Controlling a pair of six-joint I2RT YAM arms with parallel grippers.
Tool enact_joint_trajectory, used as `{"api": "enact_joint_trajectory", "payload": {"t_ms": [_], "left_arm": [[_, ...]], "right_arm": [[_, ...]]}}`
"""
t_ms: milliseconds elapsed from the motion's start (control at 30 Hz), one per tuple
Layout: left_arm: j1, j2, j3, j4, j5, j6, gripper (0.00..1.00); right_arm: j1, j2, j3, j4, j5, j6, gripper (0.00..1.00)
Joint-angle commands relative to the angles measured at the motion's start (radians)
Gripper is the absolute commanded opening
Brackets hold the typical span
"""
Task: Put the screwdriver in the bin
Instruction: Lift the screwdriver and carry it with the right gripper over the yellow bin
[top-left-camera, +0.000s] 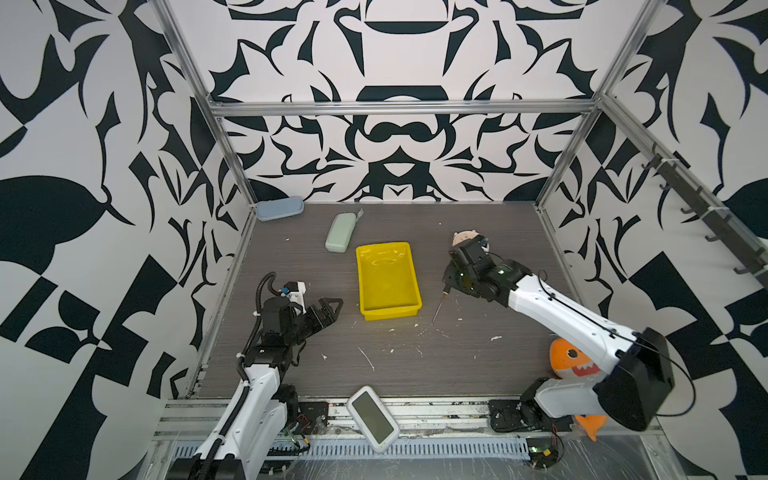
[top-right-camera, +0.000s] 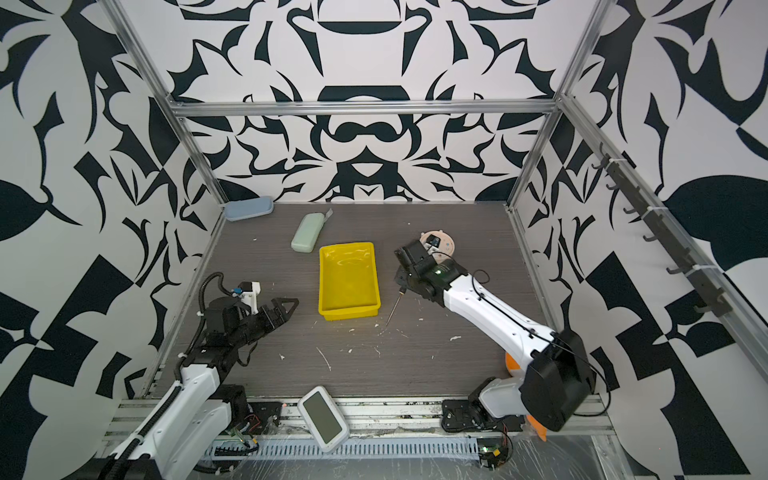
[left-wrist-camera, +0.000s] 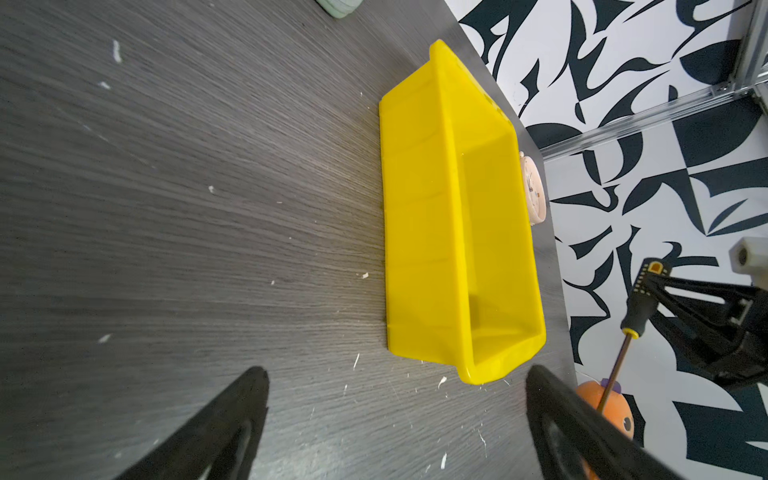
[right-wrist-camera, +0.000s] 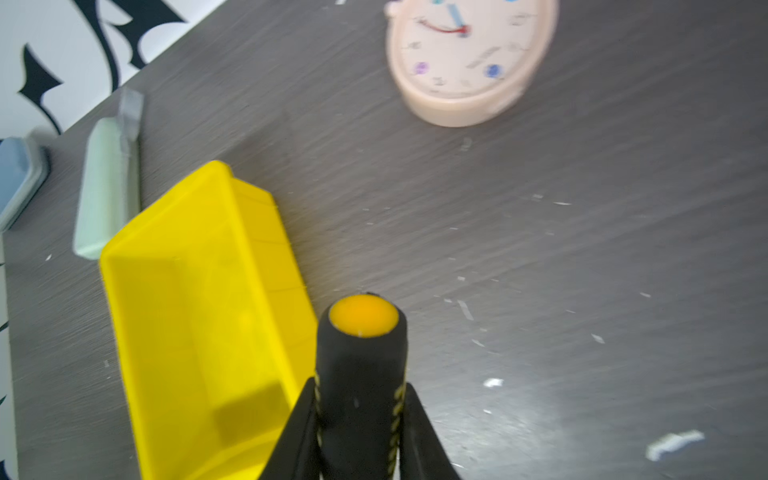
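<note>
In both top views the right gripper (top-left-camera: 448, 286) is clamped on the screwdriver (top-left-camera: 439, 306). Its handle is hidden by the gripper and its shaft sticks out below, just right of the bin (top-left-camera: 366, 286). In the left wrist view the left gripper (left-wrist-camera: 397, 370) has its fingers apart. In the right wrist view the yellow-capped handle juts beyond the fingers pinching it.

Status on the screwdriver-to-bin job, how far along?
Done: the screwdriver is gripped by its handle in the right hand. In hand: it hangs tip-down beside the bin, to its right in both top views, not over it. Left: carry it across the rim and let go; the bin looks empty. The left hand is open, away from both.
</note>
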Motion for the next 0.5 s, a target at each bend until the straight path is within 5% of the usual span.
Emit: {"api": "enact_joint_trajectory", "payload": {"t_ms": [0,467], "left_arm": [[-0.003,-0.028,0.007,-0.019,0.006,-0.005,0.99],[-0.003,-0.061,0.001,-0.038,-0.011,-0.008,0.99]], "right_arm": [[0.041,0.083,0.112,0.020,0.003,0.002,0.00],[0.076,0.475,0.444,0.057,-0.103,0.118,0.00]]}}
